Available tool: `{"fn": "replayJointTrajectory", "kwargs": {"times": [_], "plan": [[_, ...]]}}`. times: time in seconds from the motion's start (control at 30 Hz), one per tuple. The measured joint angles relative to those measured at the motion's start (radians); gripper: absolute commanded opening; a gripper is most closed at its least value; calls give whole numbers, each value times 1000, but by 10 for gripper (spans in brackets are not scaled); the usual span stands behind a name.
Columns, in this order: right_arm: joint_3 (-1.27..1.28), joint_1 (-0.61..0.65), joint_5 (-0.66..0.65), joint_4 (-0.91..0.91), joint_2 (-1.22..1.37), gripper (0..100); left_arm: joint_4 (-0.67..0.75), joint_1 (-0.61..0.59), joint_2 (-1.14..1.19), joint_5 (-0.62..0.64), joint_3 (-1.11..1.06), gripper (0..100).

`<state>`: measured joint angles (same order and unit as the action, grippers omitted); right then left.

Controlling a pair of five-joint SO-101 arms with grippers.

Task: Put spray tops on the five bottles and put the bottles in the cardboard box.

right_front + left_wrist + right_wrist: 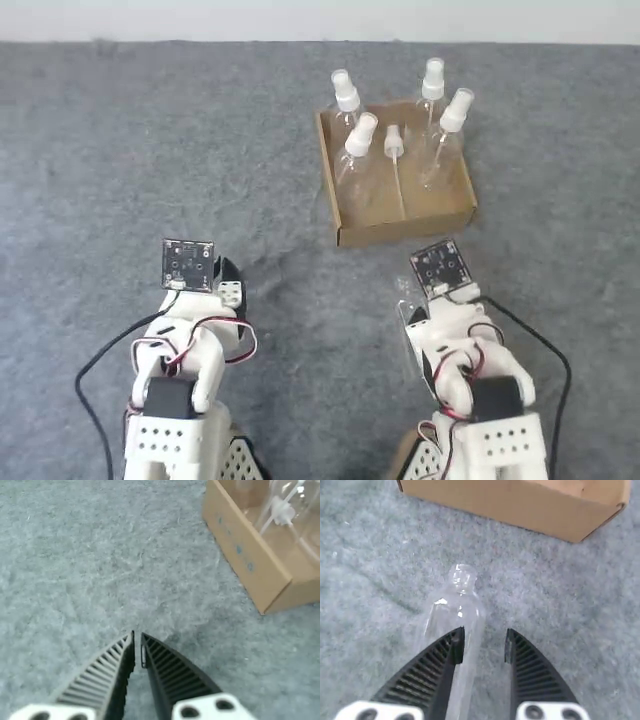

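Right gripper [484,632]: jaws apart, holding nothing, low over carpet [150,130], one finger above the uncapped bottle [455,605].
Uncapped bottle: lying on carpet, neck toward cardboard box [400,228], near its front wall.
Left gripper [137,636]: fingers closed together, empty, above carpet.
Cardboard box: four capped bottles [357,150] standing inside, loose spray top [393,140] among them.

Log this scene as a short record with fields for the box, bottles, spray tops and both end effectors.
box: cardboard box on grey carpet
in box: four capped bottles, one loose spray top
outside box: uncapped bottle lying by right end effector
right end effector: open
left end effector: shut, empty
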<state>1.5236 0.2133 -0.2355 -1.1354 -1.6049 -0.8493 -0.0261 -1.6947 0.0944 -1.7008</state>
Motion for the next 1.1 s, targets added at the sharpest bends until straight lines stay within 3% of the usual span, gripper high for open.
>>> {"fn": "replayJointTrajectory", "kwargs": {"times": [0.17,0.37,0.57,1.1], "plan": [[114,0,0,5,-204,116,-28,-6,0,0,0,13],[137,-2,0,12,-209,113,-285,-8,-14,0,0,13],[137,2,2,-78,-198,113,-399,-8,-103,0,0,13],[138,6,0,-160,-189,113,-411,-6,-106,0,0,13]]}}
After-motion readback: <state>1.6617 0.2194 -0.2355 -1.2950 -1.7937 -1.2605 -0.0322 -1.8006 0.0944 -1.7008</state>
